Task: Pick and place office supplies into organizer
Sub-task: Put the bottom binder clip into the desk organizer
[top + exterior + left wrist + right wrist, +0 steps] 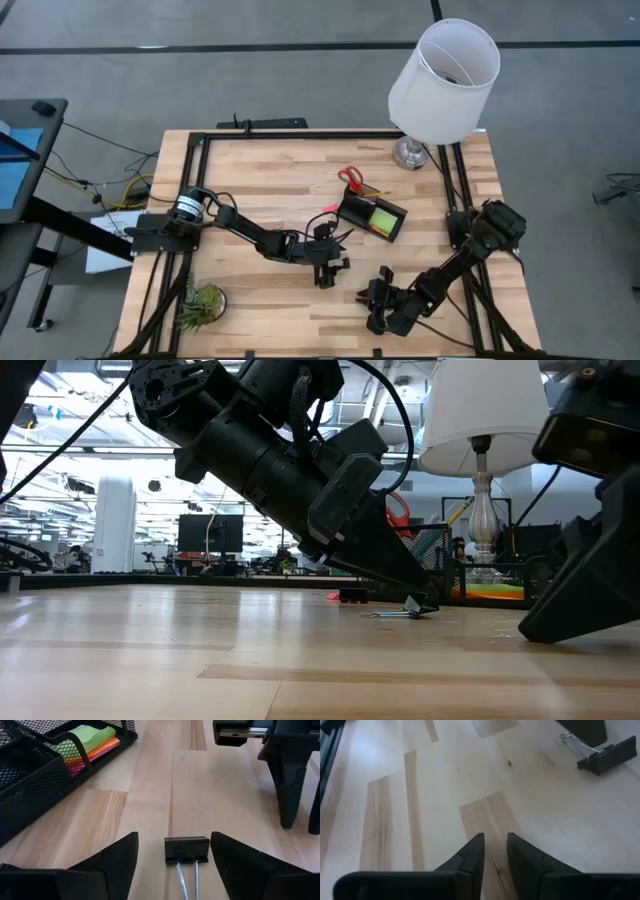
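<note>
The left end effector [172, 862] is spread wide and low over the pale wooden tabletop [225, 795], its two dark fingers [117, 860] straddling a small black metal binder clip with silver wire handles [186, 850], which lies flat between them, untouched. The clip looks light, stiff and a little slippery; gripping across its black folded body rather than the thin wires seems the firmest hold. Just beyond sits the black wire-mesh organizer [30, 775], holding a lime green sticky-note pad [87, 737]. Further right, the right end effector [495, 852] hovers nearly closed and empty above bare wood.
</note>
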Available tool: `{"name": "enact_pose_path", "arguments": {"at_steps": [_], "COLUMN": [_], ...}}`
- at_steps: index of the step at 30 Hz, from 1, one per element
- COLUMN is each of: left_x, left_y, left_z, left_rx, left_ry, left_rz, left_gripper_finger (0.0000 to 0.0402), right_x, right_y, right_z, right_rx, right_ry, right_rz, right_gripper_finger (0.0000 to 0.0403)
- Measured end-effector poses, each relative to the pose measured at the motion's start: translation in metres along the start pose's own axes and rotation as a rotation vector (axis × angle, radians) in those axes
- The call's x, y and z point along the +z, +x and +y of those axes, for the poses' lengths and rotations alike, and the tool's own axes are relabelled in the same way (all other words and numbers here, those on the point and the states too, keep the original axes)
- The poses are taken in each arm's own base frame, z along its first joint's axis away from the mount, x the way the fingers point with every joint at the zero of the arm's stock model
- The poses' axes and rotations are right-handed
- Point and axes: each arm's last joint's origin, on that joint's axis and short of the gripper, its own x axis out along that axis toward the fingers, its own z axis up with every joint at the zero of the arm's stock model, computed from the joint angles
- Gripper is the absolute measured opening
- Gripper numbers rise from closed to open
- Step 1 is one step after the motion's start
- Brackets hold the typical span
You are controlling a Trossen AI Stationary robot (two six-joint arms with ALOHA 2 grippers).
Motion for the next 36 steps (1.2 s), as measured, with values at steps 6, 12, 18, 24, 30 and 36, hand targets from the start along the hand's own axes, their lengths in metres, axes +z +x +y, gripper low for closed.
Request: {"name": "enact_pose_path", "arguments": {"at_steps": [6,12,18,24,30,36], "left_x": [0.0,0.0,0.0,-0.001,-0.003,-0.02], "left_y": [0.0,0.0,0.0,-0.002,0.0,0.022], "left_z": [0.0,0.0,-0.001,-0.007,-0.008,-0.006], "left_rx": [0.001,0.003,0.001,-0.012,0.01,0.027], "left_ry": [-0.015,-0.018,-0.026,-0.021,-0.021,-0.048], "left_rz": [0.0,-0.004,-0.006,-0.008,-0.02,-0.04], "left_gripper_finger": [0.0242,0.0242,0.0242,0.0242,0.0242,0.0242], "right_x": [-0.014,-0.013,-0.013,-0.013,-0.013,-0.013], "right_y": [0.002,0.001,0.002,0.002,0.002,0.003], "right_z": [0.004,0.004,0.003,0.003,0.003,0.003], "right_rx": [-0.028,-0.024,-0.025,-0.026,-0.026,-0.023], "right_ry": [-0.028,-0.026,-0.025,-0.026,-0.027,-0.024], "right_rz": [-0.069,-0.069,-0.064,-0.063,-0.06,-0.063], "right_gripper_finger": [0.0077,0.0077,0.0077,0.0077,0.0077,0.0077]}}
